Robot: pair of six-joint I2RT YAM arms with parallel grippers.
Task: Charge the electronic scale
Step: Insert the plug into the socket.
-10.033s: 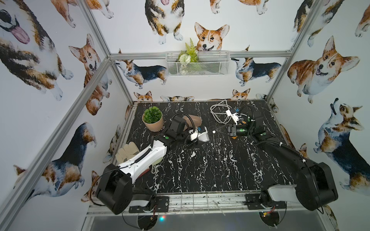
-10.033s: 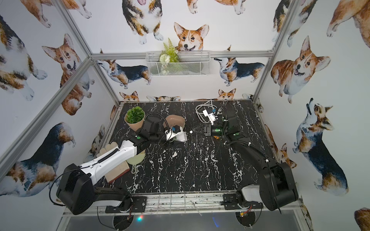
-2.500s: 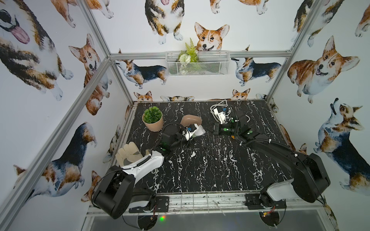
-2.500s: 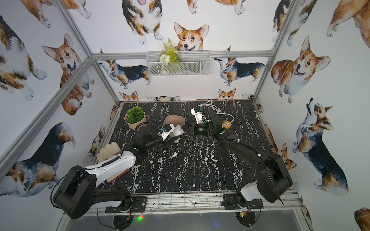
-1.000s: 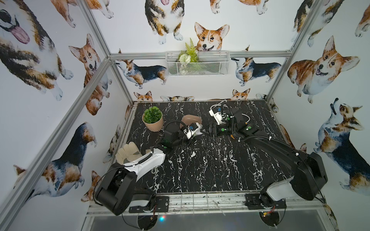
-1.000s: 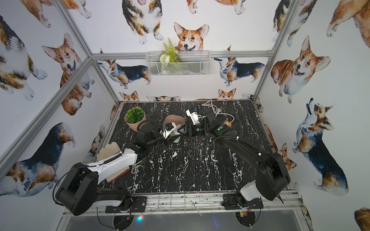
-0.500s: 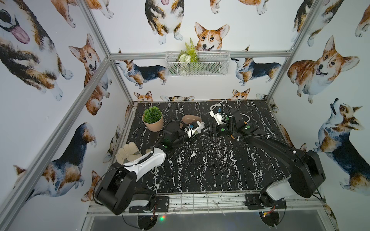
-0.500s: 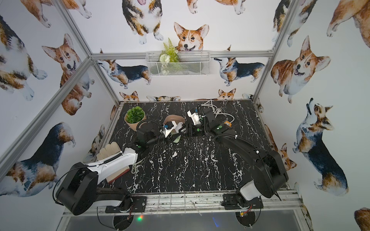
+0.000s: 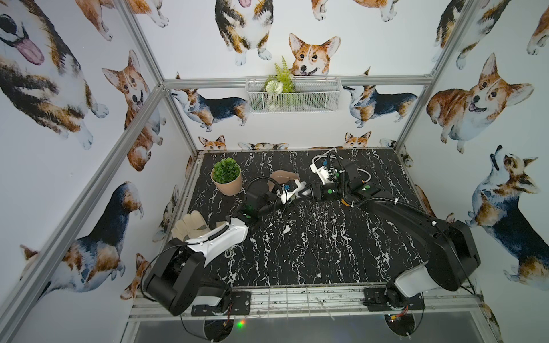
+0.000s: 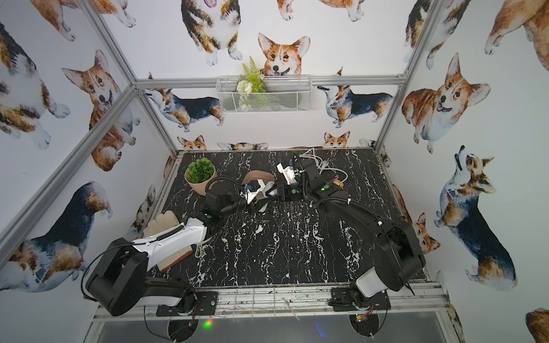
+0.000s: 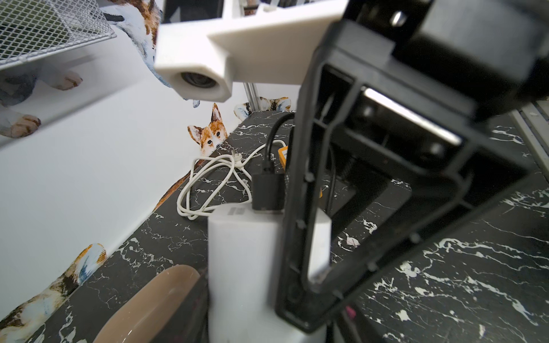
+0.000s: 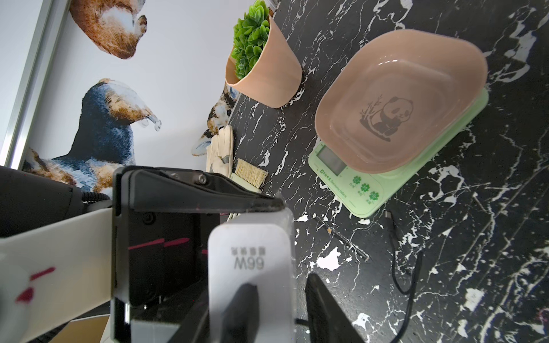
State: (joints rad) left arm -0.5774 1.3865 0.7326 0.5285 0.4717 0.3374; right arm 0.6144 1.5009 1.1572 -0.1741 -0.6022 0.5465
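Holds the adapter (image 12: 249, 261) clamped in the left gripper (image 9: 297, 191), above the table (image 12: 475, 237), with one finger (image 12: 208, 193) lying flat along its side. Meets it head-on with the right gripper (image 9: 310, 192), at the end where the black plug (image 11: 267, 190) sits. Shows one finger (image 12: 323, 308) of that gripper just beside the adapter with a sliver of gap and hides the other, so cannot tell whether those jaws pinch anything or merely stand apart. Counts one link as made, with the plug seated in the adapter's face and the cable (image 12: 413, 276) trailing from it down onto the table. Leaves the cable's free end (image 12: 389, 214) lying loose just beside a front corner of the scale (image 12: 361, 190), not in it; shows no charging port from here. Finds the scale flat on the table toward the far middle, with its tray (image 12: 401, 98) on top and empty, right of the plant (image 12: 261, 59) and just left of the meeting grippers. Puts the power strip (image 10: 338, 183) further right, near the coiled white cord (image 11: 205, 184) and apart from the adapter. Judges about a third done, leaving the adapter to go into the power strip and the free end into the scale.
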